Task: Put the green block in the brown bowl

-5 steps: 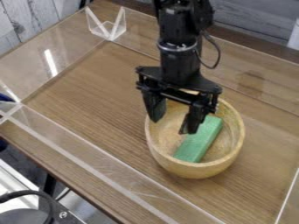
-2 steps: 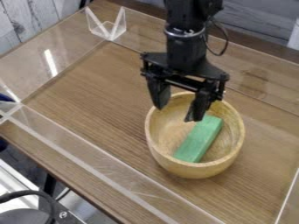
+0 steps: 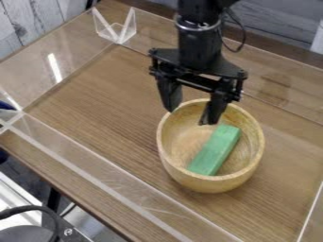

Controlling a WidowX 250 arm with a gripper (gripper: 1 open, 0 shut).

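The green block (image 3: 216, 150) lies flat inside the brown bowl (image 3: 176, 162), slanting from the bowl's middle toward its right wall. My gripper (image 3: 194, 109) hangs above the bowl's far rim, pointing straight down. Its two black fingers stand wide apart with nothing between them, and it does not touch the block or the bowl.
The bowl sits on a wooden tabletop (image 3: 101, 104) enclosed by low clear plastic walls (image 3: 76, 170). A clear plastic piece (image 3: 115, 25) stands at the back left corner. The black arm (image 3: 198, 28) rises from the gripper toward the back.
The gripper has lifted up out of the bowl, staying open; the green block stays lying in the bowl.
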